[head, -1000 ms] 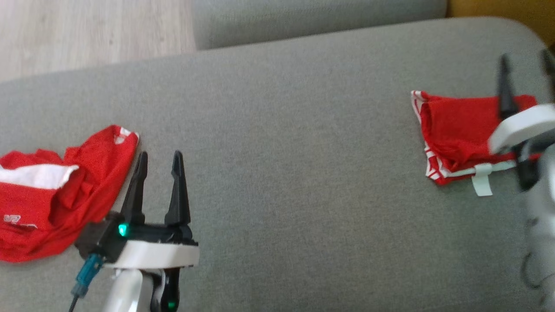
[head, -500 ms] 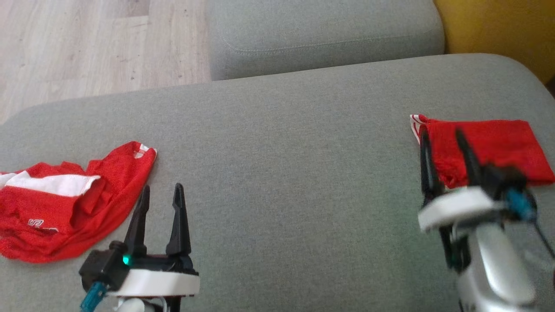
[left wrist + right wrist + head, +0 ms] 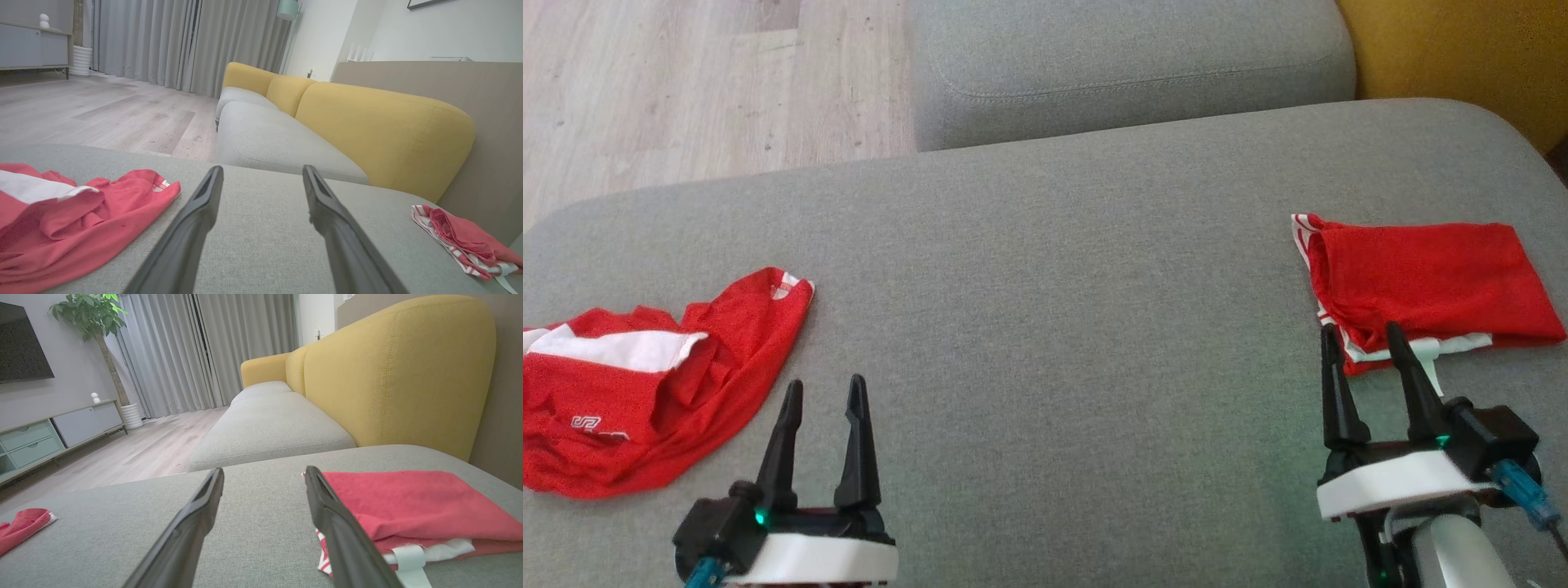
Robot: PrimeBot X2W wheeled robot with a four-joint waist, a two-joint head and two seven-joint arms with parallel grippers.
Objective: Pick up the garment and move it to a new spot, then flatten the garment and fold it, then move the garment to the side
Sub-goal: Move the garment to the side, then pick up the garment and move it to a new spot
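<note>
Reaching for the garment (image 3: 645, 392) is, by my reading, the step in hand. It lies crumpled at the left end of the seat (image 3: 1054, 310), red with a white band, its nearest edge just left of the left gripper (image 3: 824, 384). That gripper hangs low over bare seat, fingers apart and nothing between them; the right gripper (image 3: 1362, 331) is likewise spread and empty, beside the near corner of the folded cloth (image 3: 1421, 273), which rests neatly at the right end, well apart from the garment.

To do it well, the left arm should swing left and come down on a raised ridge of fabric, not the flat part, where the tips would likely skid; a bite near an outer edge or corner should let the rest fall open when lifted. The fingers ought to close fully before rising, since thin cloth probably slips; the lift should clear the seat so nothing drags. The bare middle looks the best new spot; the right gripper could then take a second corner for flattening; both should keep clear of the folded cloth.
</note>
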